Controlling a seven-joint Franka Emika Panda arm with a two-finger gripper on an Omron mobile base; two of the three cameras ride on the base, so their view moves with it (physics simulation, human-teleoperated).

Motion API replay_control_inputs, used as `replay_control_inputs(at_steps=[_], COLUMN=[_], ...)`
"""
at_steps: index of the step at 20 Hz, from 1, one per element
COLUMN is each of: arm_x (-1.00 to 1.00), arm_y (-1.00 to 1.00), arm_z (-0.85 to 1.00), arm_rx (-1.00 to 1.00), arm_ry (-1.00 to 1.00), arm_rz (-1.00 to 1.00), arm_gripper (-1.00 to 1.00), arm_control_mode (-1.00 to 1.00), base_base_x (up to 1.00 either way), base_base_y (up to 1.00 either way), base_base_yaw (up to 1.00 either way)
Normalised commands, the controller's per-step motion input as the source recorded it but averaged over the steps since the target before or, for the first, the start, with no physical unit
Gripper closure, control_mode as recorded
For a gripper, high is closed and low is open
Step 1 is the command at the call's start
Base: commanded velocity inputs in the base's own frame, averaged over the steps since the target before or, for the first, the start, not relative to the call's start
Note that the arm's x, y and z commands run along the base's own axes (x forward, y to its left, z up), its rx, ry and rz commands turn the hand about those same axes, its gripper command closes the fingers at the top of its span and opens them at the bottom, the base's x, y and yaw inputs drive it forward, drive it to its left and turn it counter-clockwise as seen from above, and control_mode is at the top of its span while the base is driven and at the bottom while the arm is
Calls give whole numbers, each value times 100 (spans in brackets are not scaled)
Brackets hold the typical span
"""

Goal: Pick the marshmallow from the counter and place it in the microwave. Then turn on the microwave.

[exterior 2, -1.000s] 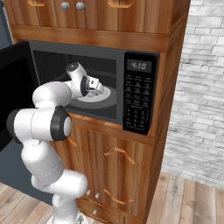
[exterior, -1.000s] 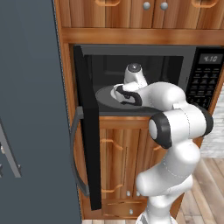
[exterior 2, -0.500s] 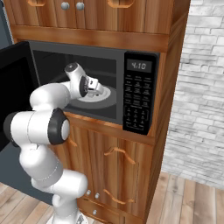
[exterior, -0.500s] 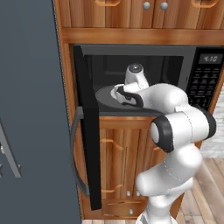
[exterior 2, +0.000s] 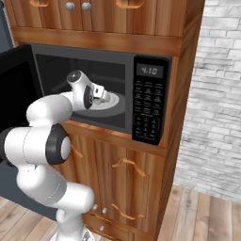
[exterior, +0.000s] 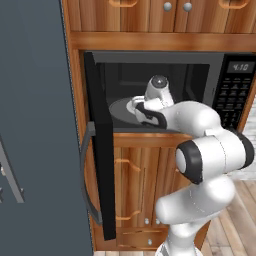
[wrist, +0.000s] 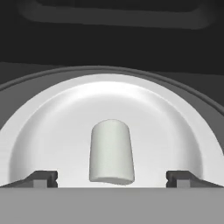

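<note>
The black microwave [exterior: 150, 62] stands with its door [exterior: 102, 150] swung open to the left. On the white plate [wrist: 175, 118] inside it lies the marshmallow [wrist: 110, 151], a small whitish stub. My gripper [wrist: 111, 177] is reached into the cavity just in front of the marshmallow. It is open, its two fingertips [wrist: 41, 176] standing wide on either side and touching nothing. The right base view has the hand [exterior 2: 101, 94] over the plate [exterior 2: 117, 101]. The counter is out of view.
The keypad with its lit display [exterior 2: 148, 110] sits on the microwave's right side. Wooden cabinet doors [exterior 2: 127, 183] lie below and above. A dark grey panel [exterior: 35, 125] fills the left, and a white brick wall [exterior 2: 216, 94] stands to the right.
The jaws have spread wider and let go of the marshmallow, which rests on the plate. The hand has stayed inside the microwave; the elbow shifted slightly.
</note>
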Motion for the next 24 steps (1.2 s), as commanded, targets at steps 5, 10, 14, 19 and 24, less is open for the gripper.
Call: replay_control_inputs(at_steps=[5,10,14,19,24], arm_x=[-20,-33,-37,-42,-46], arm_y=[0,0,0,-1,-8], arm_z=[15,18,23,18,4], arm_rx=[4,3,3,1,0], arm_ry=[-8,-1,0,0,0], arm_rz=[0,0,0,0,0], arm_gripper=[-100,-100,-100,-100,-100], arm_control_mode=[-100,-100,-100,-100,-100], base_base_x=[0,0,0,0,0], base_base_y=[0,0,0,0,0], base_base_yaw=[0,0,0,0,0])
